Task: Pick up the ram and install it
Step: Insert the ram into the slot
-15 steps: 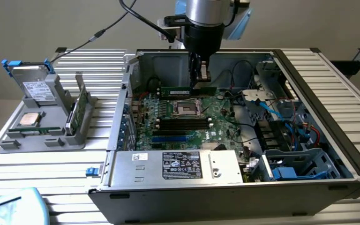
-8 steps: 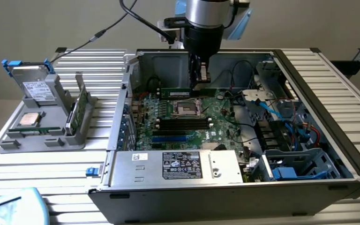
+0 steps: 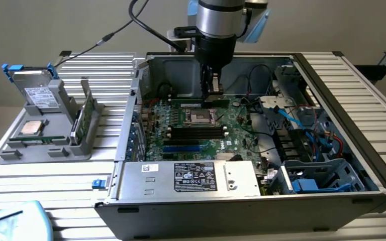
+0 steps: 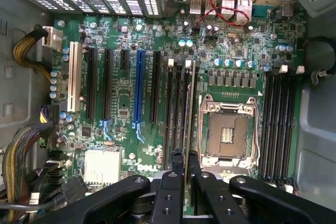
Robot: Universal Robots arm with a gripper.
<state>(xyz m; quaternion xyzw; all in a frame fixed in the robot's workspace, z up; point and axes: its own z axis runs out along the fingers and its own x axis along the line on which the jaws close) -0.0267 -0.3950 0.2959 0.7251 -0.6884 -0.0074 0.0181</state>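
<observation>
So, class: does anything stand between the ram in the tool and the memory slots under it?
Nothing visible does. The tool grips the ram edge-on, lined up along the black memory slots beside the empty processor socket; those slots look bare.

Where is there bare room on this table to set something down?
The bare slatted table on the near side of the grey holder, up to the computer case, is free, and so are the slats at the exterior view's right of the case. Inside the case it is crowded: cables, and the gripper holding the ram over the motherboard.
</observation>
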